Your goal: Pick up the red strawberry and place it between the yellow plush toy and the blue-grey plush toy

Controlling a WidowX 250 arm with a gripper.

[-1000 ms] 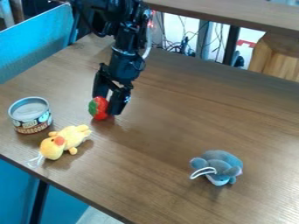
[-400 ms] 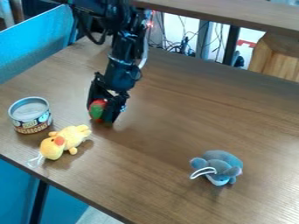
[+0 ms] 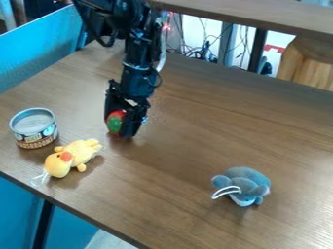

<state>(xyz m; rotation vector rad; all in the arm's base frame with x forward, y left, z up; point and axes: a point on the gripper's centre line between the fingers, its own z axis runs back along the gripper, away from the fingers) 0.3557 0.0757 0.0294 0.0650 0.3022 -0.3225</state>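
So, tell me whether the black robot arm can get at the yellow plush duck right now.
Probably not yet: its black pincer is around a red-and-green toy strawberry, though nothing stands between that and the duck.

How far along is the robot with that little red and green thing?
Done, it seems: the gripper is down at the toy strawberry. In hand: the strawberry sits right at the gripper, though I can't tell whether it is firmly held. Left, I'd guess: carrying it off and letting go, as it is low by the tabletop. The tin can and both plush toys lie apart from the gripper.
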